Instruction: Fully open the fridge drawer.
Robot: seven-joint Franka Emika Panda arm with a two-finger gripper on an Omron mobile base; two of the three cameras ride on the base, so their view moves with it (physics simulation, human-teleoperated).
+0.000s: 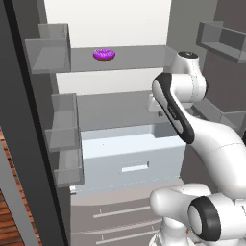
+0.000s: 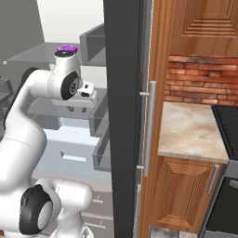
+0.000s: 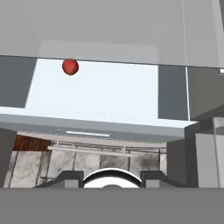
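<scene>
drawer first: the wide pale blue-white box-shaped fridge drawer (image 1: 130, 163) sits pulled partway out below the grey shelf, its small white slot handle (image 1: 134, 167) facing front. from the hand camera, a small red round fruit (image 3: 70, 67) lies in its far left corner. the hand (image 1: 154, 106) hovers high in front of the drawer; whether it's clenched or released, cannot tell. purple frosted doughnut (image 1: 104, 54) rests on the upper shelf.
</scene>
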